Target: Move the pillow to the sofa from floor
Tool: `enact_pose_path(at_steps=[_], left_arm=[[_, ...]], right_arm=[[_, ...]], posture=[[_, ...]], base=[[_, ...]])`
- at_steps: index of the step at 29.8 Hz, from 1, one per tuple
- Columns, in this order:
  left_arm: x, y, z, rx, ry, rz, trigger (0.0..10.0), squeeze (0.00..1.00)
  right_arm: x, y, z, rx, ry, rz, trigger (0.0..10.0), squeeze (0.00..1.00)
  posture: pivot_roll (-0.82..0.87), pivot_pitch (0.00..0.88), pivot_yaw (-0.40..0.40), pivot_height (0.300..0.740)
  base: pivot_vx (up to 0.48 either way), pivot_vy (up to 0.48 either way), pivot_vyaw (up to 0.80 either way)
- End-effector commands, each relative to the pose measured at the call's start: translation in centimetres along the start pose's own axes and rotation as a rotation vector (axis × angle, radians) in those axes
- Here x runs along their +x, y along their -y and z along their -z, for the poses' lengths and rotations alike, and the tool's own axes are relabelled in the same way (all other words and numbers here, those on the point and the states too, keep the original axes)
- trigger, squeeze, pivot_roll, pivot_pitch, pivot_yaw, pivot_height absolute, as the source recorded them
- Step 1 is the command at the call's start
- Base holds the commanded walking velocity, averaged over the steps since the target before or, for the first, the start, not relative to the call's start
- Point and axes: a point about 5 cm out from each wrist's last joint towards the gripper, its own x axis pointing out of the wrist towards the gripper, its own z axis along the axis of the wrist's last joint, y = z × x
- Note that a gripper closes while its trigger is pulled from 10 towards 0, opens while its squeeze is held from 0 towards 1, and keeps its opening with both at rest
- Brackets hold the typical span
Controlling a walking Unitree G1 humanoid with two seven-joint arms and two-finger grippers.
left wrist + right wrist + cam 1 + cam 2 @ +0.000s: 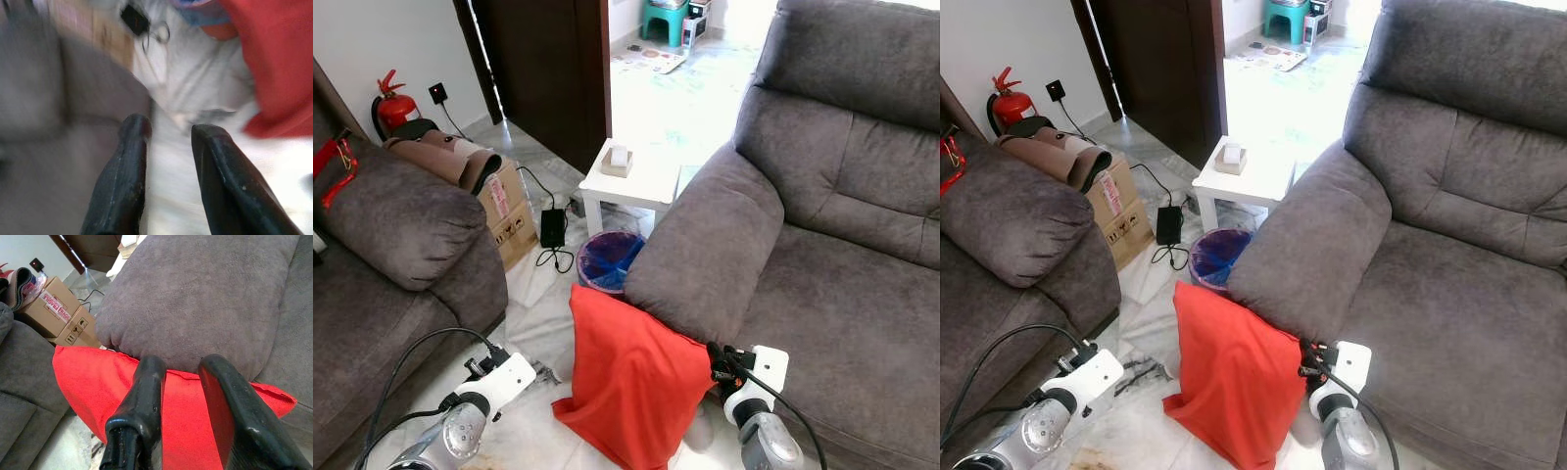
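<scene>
Both arms sit at the bottom of my head view. Right tool (183, 374) is at the front corner of the big grey sofa (842, 245), pressed against the red pillow (631, 377); from its wrist view the two black fingers (146, 396) stand a little apart with the red fabric running between and behind them, but I cannot tell if they actually pinch it. Left tool (168, 132) hangs low over the pale tiled floor (543, 304) beside the smaller grey sofa (396, 245) on my left, fingers apart with a clear gap, holding nothing; that wrist view is blurred.

Pillow location: upright and tilted, leaning against the big sofa's left armrest (710, 250), its lower edge on or near the floor, its top edge tucked just under the armrest front. It is not on the seat.

Behind the pillow, a round bin with a blue liner (607, 259) stands next to the armrest. A small white surface (631, 181) past it carries a little box (617, 160). A cardboard box (509, 211) sits against the left sofa, with a black adapter and cable (552, 227) on the floor just beside it. A red fire extinguisher (396, 108) stands by the wall, a dark door (543, 69) beyond.
</scene>
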Motion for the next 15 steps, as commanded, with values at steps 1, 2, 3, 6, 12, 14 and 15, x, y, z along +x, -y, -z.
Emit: enact_pose_path(at_steps=[1,2,3,6,12,14,15], left_arm=[[-1.0,0.4,2.9,-0.232,-0.157,-0.004,10.0,0.0],[-1.4,0.7,3.6,-0.309,-0.199,-0.004,10.0,0.0],[-1.7,1.1,4.2,-0.351,-0.23,-0.004,10.0,0.0],[-2.7,2.0,5.7,-0.438,-0.295,-0.041,10.0,0.0],[-3.8,4.4,6.5,-0.528,-0.33,0.001,10.0,0.0],[-3.9,4.9,6.5,-0.508,-0.332,0.029,10.0,0.0],[-4.0,5.0,6.5,-0.497,-0.332,0.038,10.0,0.0]], right_arm=[[-0.1,-0.2,0.4,0.017,-0.014,0.003,10.0,0.0],[0.0,-0.2,0.3,0.021,-0.006,0.004,10.0,0.0],[0.0,-0.2,0.2,0.025,0.003,0.004,10.0,0.0],[0.1,-0.3,-0.5,0.038,0.058,-0.006,10.0,0.0],[0.3,-0.4,-1.6,0.03,0.118,-0.027,10.0,0.0],[0.2,-0.2,-1.4,0.027,0.108,-0.017,10.0,0.0],[0.2,-0.1,-1.3,0.027,0.102,-0.012,10.0,0.0]], posture=[[0.01,0.154,0.053,0.74],[0.01,0.152,0.053,0.74],[0.01,0.152,0.053,0.74],[0.0,0.151,0.048,0.74],[0.0,0.138,0.039,0.74],[0.0,0.134,0.04,0.74],[0.0,0.134,0.04,0.74]], base=[[0.0,0.0,0.0],[0.0,0.0,0.0],[0.0,0.0,0.0],[0.0,0.0,0.0],[0.0,0.0,0.0],[0.0,0.0,0.0],[0.0,0.0,0.0]])
